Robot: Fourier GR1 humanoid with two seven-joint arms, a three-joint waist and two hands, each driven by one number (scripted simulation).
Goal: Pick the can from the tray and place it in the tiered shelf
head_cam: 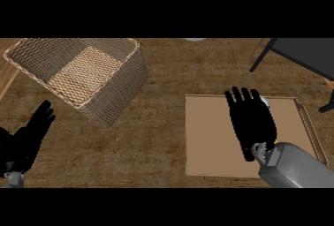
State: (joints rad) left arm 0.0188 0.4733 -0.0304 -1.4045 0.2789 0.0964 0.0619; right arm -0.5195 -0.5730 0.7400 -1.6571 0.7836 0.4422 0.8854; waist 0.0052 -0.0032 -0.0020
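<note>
Black and open, the left hand rested at the bench's left edge. A wicker basket stood beyond. Over the tan tray, the right hand hung, fingers straight; a pale sliver, perhaps the can, peeked beside them.

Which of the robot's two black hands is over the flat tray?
The right hand. It hangs open over the tan tray, while the left hand rests by the left edge, away from it.
</note>
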